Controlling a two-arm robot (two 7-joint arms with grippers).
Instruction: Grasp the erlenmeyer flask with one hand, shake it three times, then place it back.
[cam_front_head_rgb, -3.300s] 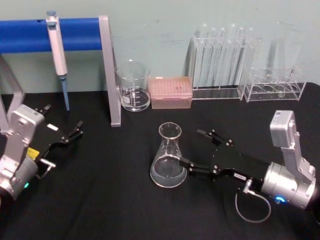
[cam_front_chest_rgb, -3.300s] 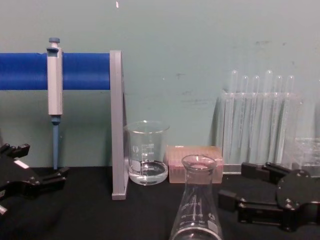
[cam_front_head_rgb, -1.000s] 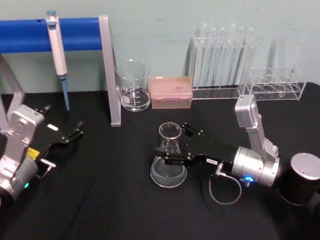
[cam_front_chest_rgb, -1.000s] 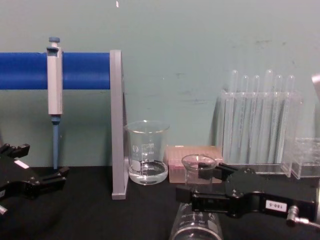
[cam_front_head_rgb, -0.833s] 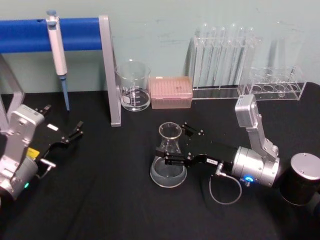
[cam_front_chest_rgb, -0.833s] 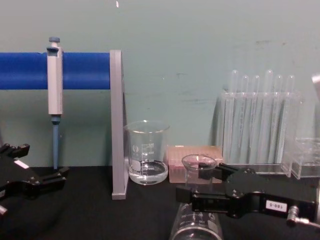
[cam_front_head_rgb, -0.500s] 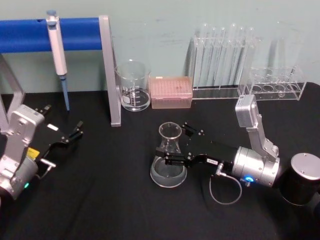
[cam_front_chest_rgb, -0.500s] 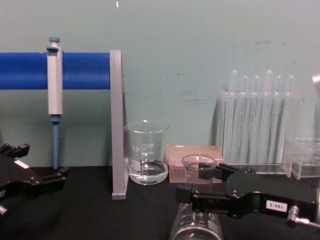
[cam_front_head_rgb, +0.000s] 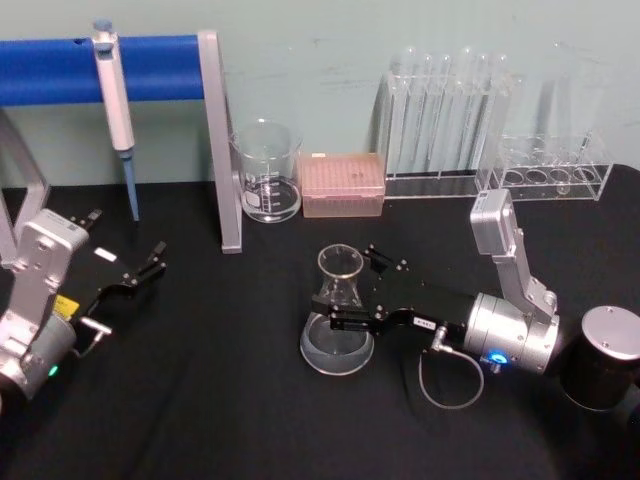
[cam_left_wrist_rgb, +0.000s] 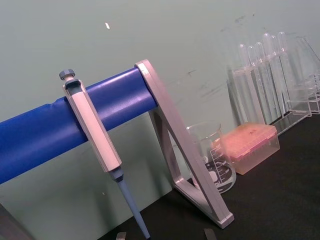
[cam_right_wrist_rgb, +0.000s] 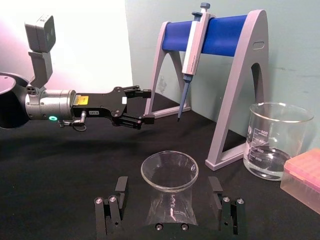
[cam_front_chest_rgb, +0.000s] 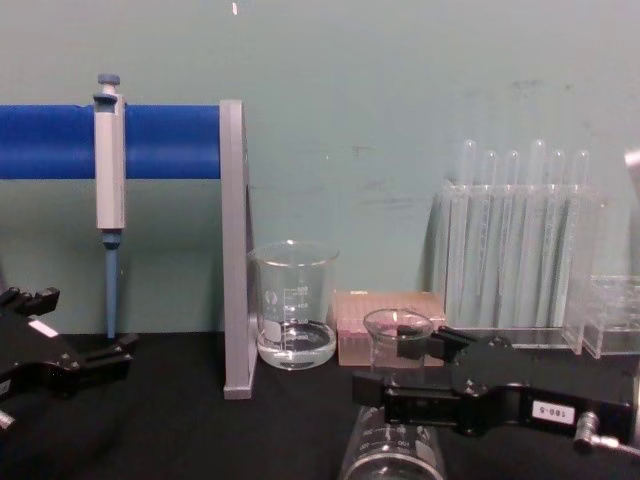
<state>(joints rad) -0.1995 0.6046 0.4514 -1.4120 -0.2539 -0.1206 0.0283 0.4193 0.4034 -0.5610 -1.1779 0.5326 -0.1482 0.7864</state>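
Grasping is in hand: the erlenmeyer flask (cam_front_head_rgb: 335, 345), upright on the worktop (cam_front_head_rgb: 220, 400), is straddled at its neck by the right end effector (cam_front_head_rgb: 342, 282), fingers spread, nothing gripped; closure is needed next. The left end effector (cam_front_head_rgb: 140, 272) is parked, fingers apart

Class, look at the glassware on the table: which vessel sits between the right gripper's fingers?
The erlenmeyer flask, conical and narrow-necked, mid-table: the open right gripper flanks its neck. The beaker and test tubes stand farther back.
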